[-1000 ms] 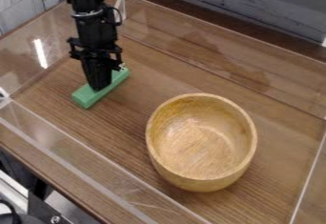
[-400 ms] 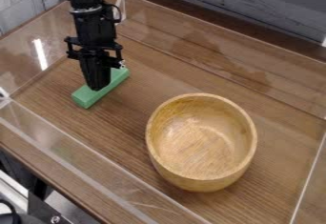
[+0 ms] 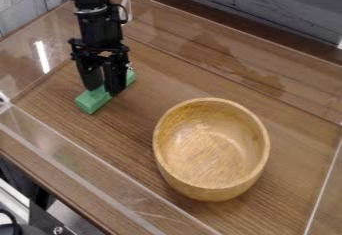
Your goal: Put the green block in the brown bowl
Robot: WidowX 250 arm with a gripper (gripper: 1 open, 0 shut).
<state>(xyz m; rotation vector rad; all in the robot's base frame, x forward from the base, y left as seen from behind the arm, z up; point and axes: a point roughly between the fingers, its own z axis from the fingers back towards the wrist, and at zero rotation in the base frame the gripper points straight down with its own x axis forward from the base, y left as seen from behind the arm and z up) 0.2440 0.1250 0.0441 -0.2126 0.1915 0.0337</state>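
Spreading apart a moment ago, our black gripper now straddles the small flat green block; grasping comes next, the round wooden brown bowl waits empty.

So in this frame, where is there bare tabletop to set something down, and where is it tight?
Bare wood runs between the small bright green block and the large round light-brown wooden bowl, and across the far side behind the bowl up to the back wall. In front of the block there is a narrower strip. It is crowded at the left, where the open black hand straddles the block.
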